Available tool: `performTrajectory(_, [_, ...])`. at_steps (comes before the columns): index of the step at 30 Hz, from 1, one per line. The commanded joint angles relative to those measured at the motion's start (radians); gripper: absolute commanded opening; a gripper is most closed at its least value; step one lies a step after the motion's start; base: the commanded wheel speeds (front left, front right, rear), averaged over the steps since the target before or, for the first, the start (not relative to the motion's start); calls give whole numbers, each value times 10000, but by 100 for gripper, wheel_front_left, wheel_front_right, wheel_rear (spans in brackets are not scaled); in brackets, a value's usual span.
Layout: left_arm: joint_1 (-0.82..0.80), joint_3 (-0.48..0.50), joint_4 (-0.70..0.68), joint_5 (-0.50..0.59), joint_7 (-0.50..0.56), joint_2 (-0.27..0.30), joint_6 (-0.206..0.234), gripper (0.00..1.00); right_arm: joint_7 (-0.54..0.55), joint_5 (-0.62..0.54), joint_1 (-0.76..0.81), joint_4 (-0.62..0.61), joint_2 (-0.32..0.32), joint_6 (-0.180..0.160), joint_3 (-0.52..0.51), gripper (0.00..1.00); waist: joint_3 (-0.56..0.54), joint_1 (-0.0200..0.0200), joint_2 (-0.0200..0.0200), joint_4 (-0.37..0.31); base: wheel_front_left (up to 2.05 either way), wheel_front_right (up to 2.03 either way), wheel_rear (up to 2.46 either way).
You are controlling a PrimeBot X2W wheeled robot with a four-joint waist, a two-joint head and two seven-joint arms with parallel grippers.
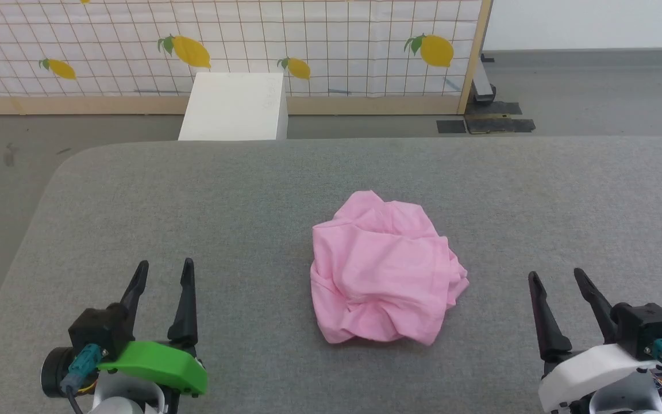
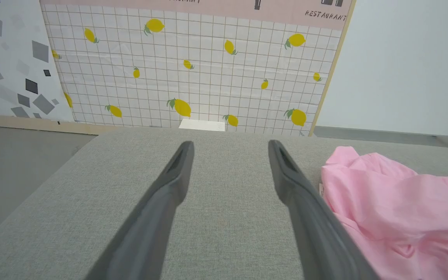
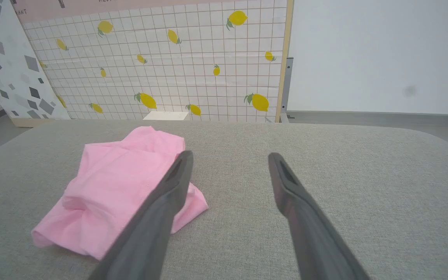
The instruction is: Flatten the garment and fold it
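The garment (image 1: 385, 270) is a light pink crumpled heap in the middle of the grey padded table (image 1: 250, 190). A small white label peeks out at its edge in the left wrist view, where the garment (image 2: 395, 202) lies to the right of my fingers. My left gripper (image 1: 164, 265) stands open at the lower left, well clear of the cloth. At the lower right my right gripper (image 1: 555, 274) is open too, with nothing between its fingers. In the right wrist view the garment (image 3: 111, 186) lies to the left, partly behind one finger (image 3: 165, 202).
A white box (image 1: 233, 106) stands on the floor behind the table's far edge. Behind it is a lemon-patterned panel (image 1: 308, 40) with a wooden frame. Grey floor lies to the left of the table's rounded corner (image 1: 72, 161).
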Motion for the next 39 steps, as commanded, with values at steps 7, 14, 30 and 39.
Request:
performTrajectory(7, [184, 278, 147, 325, -45, -261, -317, 100, 113, 187, 95, 137, 5, -15, -52, 100, -75, 1, 74, 27, 0, 0, 0])
performTrajectory(14, [8, 326, 323, 607, -45, -468, -479, 100, 1346, 310, -282, 962, 5, -15, 48, 100, 31, 1, 74, 324, 0, 0, 0])
performTrajectory(30, [-396, 765, 543, 1149, -45, -1227, -895, 100, 5458, 2691, -1898, 1745, -1188, -15, 2779, 100, 724, 1, 74, 1226, 0, 0, 0])
performTrajectory(39, [-398, 1118, 746, 1429, -45, -1476, -1118, 100, 5351, 3025, -2335, 1831, -1543, -15, 3178, 0, 730, 1, 74, 1233, 0, 0, 0])
